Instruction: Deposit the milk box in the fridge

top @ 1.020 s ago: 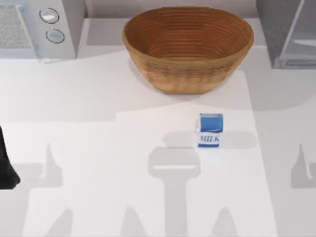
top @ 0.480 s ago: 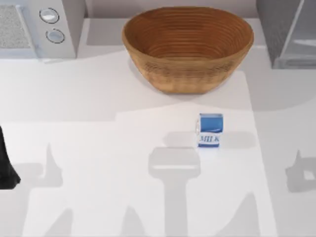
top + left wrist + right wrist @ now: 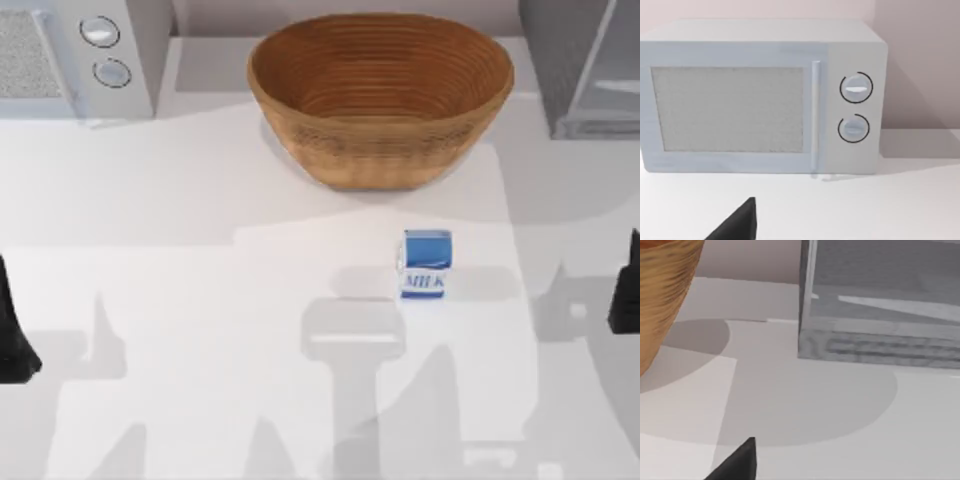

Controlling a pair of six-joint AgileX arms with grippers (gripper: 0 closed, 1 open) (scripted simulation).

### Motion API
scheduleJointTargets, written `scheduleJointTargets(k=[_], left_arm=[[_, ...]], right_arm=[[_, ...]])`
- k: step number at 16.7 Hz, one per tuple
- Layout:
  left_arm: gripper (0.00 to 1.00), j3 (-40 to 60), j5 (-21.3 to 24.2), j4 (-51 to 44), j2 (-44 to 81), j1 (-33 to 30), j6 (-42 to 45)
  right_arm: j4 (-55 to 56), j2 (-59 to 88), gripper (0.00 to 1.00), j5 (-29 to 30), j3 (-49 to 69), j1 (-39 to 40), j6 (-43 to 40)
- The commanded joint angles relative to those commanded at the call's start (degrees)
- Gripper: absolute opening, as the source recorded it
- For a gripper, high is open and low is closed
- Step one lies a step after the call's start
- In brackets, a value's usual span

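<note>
task status: basically nothing done yet. milk box (image 3: 427, 263) stands upright on the bare table (image 3: 200, 300), in front of the woven basket (image 3: 380, 95) and near it but apart, roughly mid-table and a bit toward the right. nobody is touching it.

fridge (image 3: 580, 65) sits at the far right corner, well apart from the carton. door panel looks angled in the top view, and the right wrist view shows the cabinet (image 3: 880, 310) front-on; can't tell for sure whether the door is open enough to load.

right arm's gripper (image 3: 627, 295) is at the right edge of the table, level with the carton and off to its side, not in contact. pincer state: can't tell, only a dark sliver is visible. it has hold of nothing as far as i can see.

left arm's gripper (image 3: 12, 335) is parked at the left edge, facing the microwave (image 3: 760, 95) with two dials. can't tell its opening either.

remaining, my read: reach the carton, grasp, lift, carry to the fridge, release inside. whole job is left.
</note>
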Motion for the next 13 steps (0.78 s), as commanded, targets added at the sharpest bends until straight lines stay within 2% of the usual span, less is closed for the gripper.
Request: scheduleJointTargets(k=[13], left_arm=[[1.0,0.0,0.0,0.0,0.0,0.0,0.0]], right_arm=[[46.3,56.4,1.0,22.4,18.1,21.9,0.7]])
